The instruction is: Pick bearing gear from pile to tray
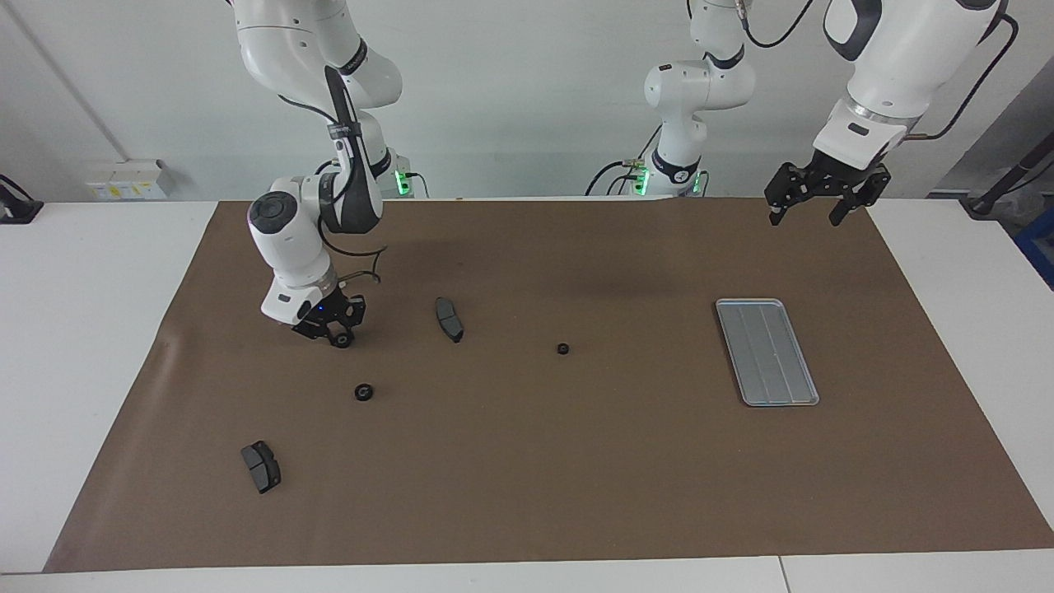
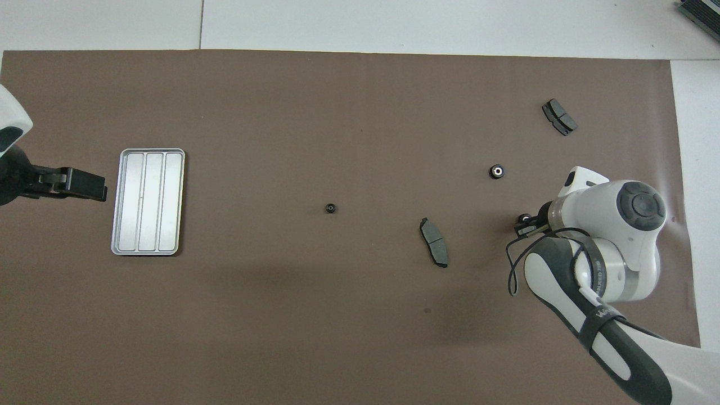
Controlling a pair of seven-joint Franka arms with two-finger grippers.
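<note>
On the brown mat (image 1: 527, 461), right gripper (image 1: 338, 333) grips a black ring (image 1: 341, 339); left gripper (image 1: 815, 202) hangs open.

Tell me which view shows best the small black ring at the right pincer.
The facing view: the ring shows at the tips of the right pincer, low over the brown mat. In the overhead view the arm's wrist covers most of it; only a small part shows.

A brown mat (image 1: 527, 461) covers most of the white table (image 1: 82, 329), whose bare top shows at both ends and along the edge far from the robots. A pale box (image 1: 128, 179) sits by the wall toward the right arm's end.
</note>
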